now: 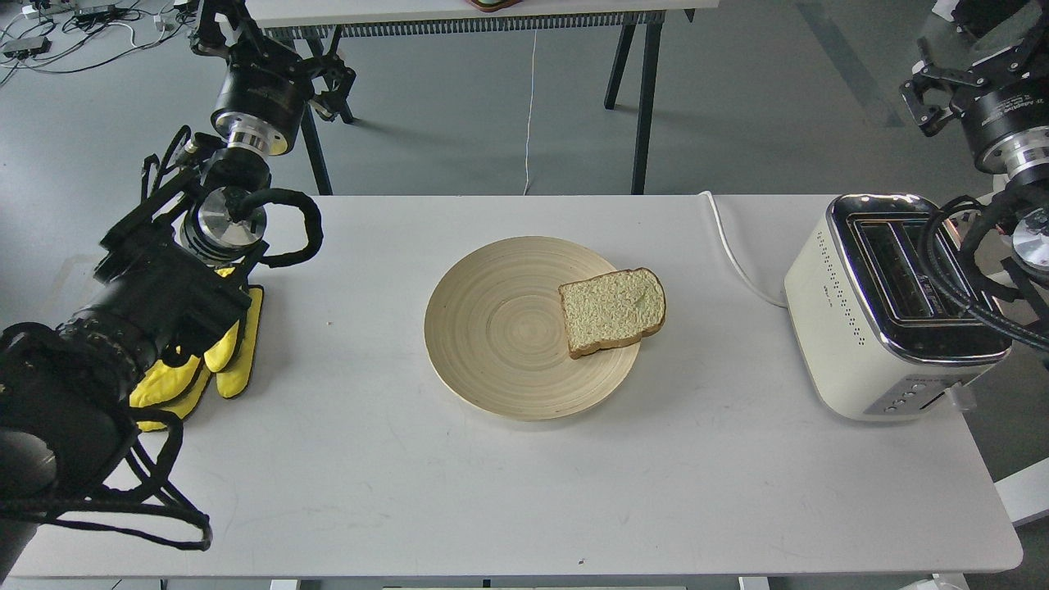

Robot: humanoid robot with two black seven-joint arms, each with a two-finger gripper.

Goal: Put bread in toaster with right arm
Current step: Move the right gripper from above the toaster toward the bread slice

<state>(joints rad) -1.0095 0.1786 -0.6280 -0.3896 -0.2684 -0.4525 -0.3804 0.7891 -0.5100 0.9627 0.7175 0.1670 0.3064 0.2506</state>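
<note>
The bread (613, 310) lies flat on the right rim of a round beige plate (508, 328) at the table's middle, and its crust hangs a little over the plate's edge. The cream-white toaster (860, 328) stands at the right end of the table, its chrome top showing two empty slots. Upper joints and cables of my right arm (1004, 123) show at the right edge, above and beside the toaster; its gripper is at the top right corner. My left gripper (205, 365) is held high at the top left, far from the bread.
The toaster's white cord (737, 254) runs across the table's back edge to the right of the plate. Black cables (951, 279) from the right arm drape over the toaster's right side. Another table's legs (639, 98) stand behind on the grey floor.
</note>
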